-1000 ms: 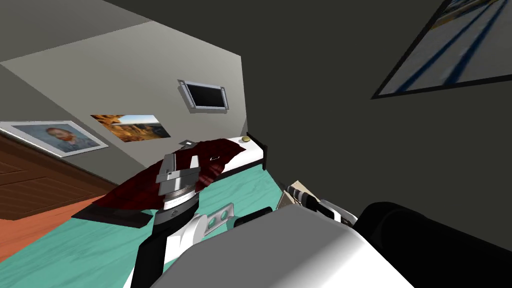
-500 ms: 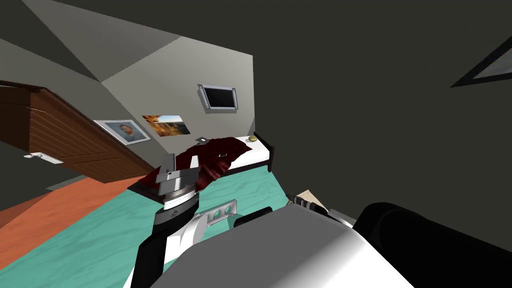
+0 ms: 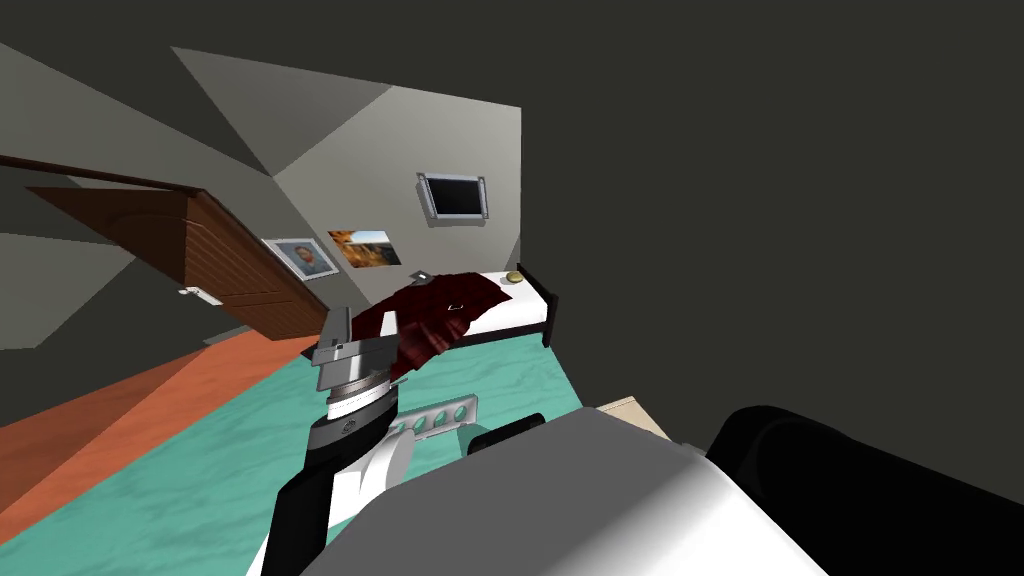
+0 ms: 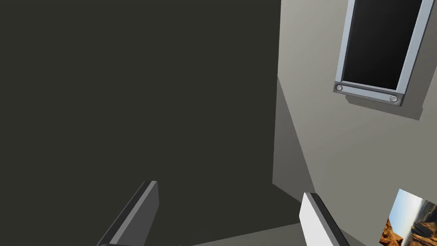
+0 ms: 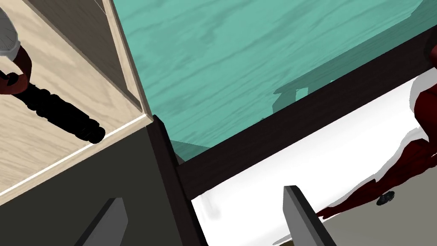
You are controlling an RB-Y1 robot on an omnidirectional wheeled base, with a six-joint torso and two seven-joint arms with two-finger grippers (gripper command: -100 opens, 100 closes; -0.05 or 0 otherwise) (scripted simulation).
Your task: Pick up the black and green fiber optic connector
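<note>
**Both grippers open and empty, likely connector on the wooden top by the bed**

Head cam, left to right: brown door (image 3: 215, 270) on the left wall, orange floor (image 3: 120, 420) in front of it, then teal floor (image 3: 220, 470) running up to the bed. My left gripper (image 3: 363, 322) is raised in the near middle. On its wrist cam the fingers (image 4: 145, 209) stand spread with nothing between them. A portrait hangs on the left wall, and on the far wall hang a landscape picture (image 3: 371, 248) and, higher, a dark screen (image 3: 455, 196) in a grey frame. Right of those is the bed (image 3: 505, 312), with a white mattress and a dark frame. A dark red blanket (image 3: 435, 315) covers most of it, and a small yellowish round thing (image 3: 514, 277) sits at its far end. At the near right is the corner of a light wooden top (image 3: 630, 410).

Right wrist cam: right gripper (image 5: 204, 194) hangs over the bed's edge, jaws spread and empty. The wooden top sits just beside the bed's corner post. I take the black ribbed piece lying on that top for the connector (image 5: 59, 113). It is well apart from the right fingers, and I cannot make out any green on it. One end meets a dark red loop (image 5: 17, 79), and I cannot tell what that is. A small dark item (image 5: 386, 197) lies at the blanket's edge, too small to identify
</note>
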